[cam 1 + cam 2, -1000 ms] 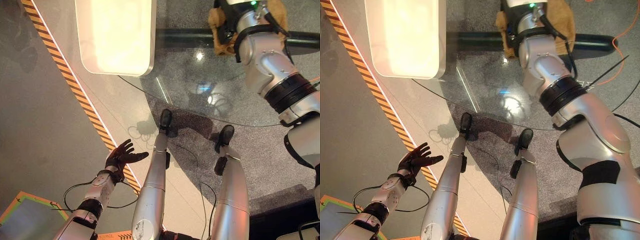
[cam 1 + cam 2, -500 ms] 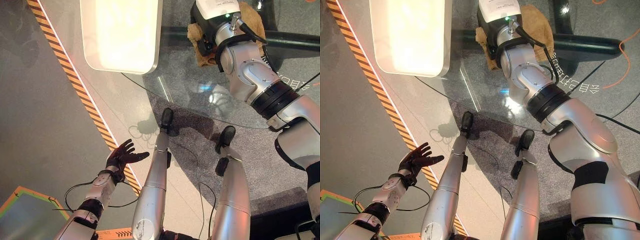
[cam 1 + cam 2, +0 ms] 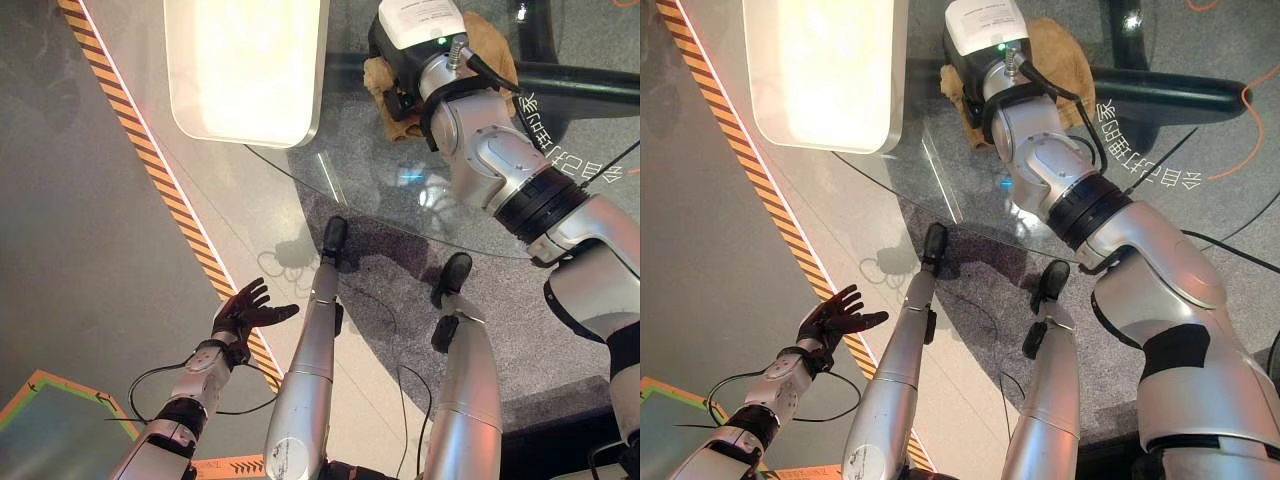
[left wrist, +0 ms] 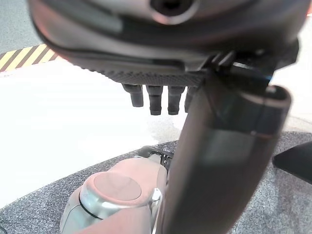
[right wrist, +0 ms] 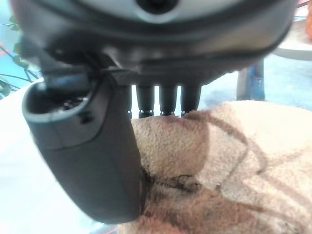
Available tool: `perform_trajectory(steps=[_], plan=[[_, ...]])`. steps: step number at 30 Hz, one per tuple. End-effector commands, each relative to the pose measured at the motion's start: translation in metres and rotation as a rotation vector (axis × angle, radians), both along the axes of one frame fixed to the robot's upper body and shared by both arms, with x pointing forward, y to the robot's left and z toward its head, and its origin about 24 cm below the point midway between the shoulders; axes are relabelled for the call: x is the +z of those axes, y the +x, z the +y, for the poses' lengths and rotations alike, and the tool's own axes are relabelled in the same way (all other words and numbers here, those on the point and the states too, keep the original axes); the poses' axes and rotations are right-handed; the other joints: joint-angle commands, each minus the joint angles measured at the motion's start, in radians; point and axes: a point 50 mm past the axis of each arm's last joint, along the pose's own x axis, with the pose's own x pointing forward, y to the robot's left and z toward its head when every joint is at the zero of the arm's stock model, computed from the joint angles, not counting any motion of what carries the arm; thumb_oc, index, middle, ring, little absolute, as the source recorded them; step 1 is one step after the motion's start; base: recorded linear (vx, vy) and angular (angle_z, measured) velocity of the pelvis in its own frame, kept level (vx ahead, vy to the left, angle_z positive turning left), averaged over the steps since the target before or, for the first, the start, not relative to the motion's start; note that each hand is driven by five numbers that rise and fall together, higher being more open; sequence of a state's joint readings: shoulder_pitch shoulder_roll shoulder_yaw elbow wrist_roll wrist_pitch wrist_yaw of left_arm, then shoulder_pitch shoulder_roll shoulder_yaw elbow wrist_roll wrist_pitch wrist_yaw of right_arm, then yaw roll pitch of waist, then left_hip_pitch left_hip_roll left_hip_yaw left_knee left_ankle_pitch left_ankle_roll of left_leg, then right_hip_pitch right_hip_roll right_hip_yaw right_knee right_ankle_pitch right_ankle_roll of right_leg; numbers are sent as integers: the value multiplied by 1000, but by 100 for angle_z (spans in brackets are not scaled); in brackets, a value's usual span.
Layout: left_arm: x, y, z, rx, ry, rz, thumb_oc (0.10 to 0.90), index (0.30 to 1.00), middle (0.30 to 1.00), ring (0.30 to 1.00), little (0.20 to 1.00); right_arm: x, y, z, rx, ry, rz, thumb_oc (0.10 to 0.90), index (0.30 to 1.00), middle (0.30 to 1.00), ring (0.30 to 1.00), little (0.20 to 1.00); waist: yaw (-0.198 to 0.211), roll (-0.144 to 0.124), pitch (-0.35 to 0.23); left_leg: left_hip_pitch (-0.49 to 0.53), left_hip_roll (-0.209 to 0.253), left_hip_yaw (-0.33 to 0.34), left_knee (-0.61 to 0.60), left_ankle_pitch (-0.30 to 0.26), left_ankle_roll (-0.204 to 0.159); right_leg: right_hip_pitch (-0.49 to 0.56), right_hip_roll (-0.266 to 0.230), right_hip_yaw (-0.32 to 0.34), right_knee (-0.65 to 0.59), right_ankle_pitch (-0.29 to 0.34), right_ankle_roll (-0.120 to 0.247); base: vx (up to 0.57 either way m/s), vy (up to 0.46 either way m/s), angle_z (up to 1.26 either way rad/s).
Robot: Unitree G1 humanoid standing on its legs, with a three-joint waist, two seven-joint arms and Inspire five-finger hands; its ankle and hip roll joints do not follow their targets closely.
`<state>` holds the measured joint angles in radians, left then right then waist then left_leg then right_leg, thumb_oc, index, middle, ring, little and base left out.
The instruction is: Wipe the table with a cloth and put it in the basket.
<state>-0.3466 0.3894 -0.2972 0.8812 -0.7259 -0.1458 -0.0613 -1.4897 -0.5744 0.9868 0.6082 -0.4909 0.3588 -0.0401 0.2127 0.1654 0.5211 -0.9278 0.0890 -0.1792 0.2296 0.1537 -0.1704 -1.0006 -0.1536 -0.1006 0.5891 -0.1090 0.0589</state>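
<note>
Currently the right hand [image 5: 92, 146] grips the tan cloth [image 3: 1060, 62], fingers [image 5: 168, 100] closed on it, on the round glass table [image 3: 970, 200] at 12 o'clock. Left hand [image 3: 243, 310] hangs over the floor at 8 o'clock, fingers spread, holding nothing.

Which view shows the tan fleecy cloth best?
The right wrist view: the tan fleecy cloth is seen close, folds and pile visible, with the right hand closed on it. In both eye views the right arm covers most of the cloth on the round glass table. The left wrist view adds nothing.
</note>
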Motion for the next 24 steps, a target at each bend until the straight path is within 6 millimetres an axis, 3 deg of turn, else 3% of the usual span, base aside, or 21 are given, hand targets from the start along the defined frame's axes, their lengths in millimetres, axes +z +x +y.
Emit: perform_trajectory(steps=[1,10,15,21,24], plan=[[-18,-26,16,30,47,58,800,900,900,900,900,3,-46,99,448,-35,-39,100,300,300,300,200,22,-16,-1,-24,-157,66,61,-61,145,53,53,-96,-161,63,-16,0,0,0],[-19,-27,16,38,44,63,800,900,900,900,900,-5,-46,101,437,-50,-24,100,300,300,300,200,25,-9,-1,-20,-160,64,62,-60,148,53,51,-96,-155,59,-17,0,0,0],[-17,-25,18,36,41,62,800,900,900,900,900,0,-42,93,376,-9,-68,100,300,300,300,200,25,-7,-1,-23,-159,66,65,-60,147,51,50,-95,-154,59,-17,0,0,0],[-16,-24,19,31,40,65,800,900,900,900,900,21,-23,60,217,71,-208,100,300,300,300,200,28,-7,-1,-23,-155,64,67,-62,145,55,47,-95,-151,59,-16,0,0,0],[-16,-25,21,34,45,66,800,900,900,900,900,37,-11,26,99,122,-297,100,300,300,300,200,33,-10,-1,-23,-154,62,68,-65,143,60,44,-101,-154,63,-14,-2,-3,1]])
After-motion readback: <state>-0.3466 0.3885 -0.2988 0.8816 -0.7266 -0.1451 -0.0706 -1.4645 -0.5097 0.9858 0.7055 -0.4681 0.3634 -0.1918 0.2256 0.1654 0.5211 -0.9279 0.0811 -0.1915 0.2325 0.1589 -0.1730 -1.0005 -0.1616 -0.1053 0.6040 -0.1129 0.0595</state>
